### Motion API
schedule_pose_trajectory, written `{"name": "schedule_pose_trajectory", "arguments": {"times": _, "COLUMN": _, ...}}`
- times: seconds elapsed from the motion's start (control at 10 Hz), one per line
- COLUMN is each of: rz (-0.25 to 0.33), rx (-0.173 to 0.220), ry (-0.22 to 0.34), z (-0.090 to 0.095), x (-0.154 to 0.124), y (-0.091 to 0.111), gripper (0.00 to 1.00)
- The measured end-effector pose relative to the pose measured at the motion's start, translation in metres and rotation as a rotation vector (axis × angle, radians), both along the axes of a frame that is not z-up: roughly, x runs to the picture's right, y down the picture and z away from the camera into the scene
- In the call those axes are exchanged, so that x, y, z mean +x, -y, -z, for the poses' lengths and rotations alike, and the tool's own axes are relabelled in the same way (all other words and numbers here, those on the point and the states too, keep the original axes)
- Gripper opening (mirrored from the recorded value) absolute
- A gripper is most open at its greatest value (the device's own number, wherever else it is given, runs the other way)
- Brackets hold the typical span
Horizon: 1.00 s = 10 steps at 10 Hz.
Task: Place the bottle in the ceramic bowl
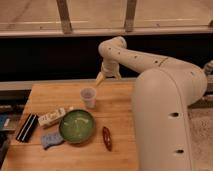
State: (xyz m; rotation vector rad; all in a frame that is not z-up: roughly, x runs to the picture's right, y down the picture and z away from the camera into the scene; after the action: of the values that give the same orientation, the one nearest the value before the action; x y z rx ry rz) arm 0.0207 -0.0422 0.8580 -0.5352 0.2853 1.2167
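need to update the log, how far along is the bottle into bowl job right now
Done: nothing; the small slim white-cream bottle lies on the wooden table beside the left rim of the round glossy green ceramic bowl, which is empty. In hand: nothing; the pincer hangs open over the table's far edge, behind the translucent plastic cup. Left: reach, grasp the bottle, set it in the bowl.

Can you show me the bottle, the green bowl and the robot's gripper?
bottle (52, 117): camera view, middle of its white body.
ceramic bowl (76, 126): camera view, bare green inside.
gripper (100, 79): camera view, between its fingertips, over the table (120, 105) at its far edge.
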Motion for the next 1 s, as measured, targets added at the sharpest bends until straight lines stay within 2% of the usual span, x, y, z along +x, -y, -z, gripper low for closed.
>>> {"name": "schedule_pose_trajectory", "arguments": {"times": 0.8, "rz": 0.006, "rx": 0.006, "ry": 0.009, "z": 0.002, "x": -0.001, "y": 0.002, "gripper": 0.80}}
{"name": "schedule_pose_trajectory", "arguments": {"times": 0.9, "rz": 0.022, "rx": 0.011, "ry": 0.025, "z": 0.003, "x": -0.003, "y": 0.005, "gripper": 0.80}}
{"name": "schedule_pose_trajectory", "arguments": {"times": 1.0, "rz": 0.070, "rx": 0.015, "ry": 0.057, "z": 0.006, "x": -0.014, "y": 0.011, "gripper": 0.80}}
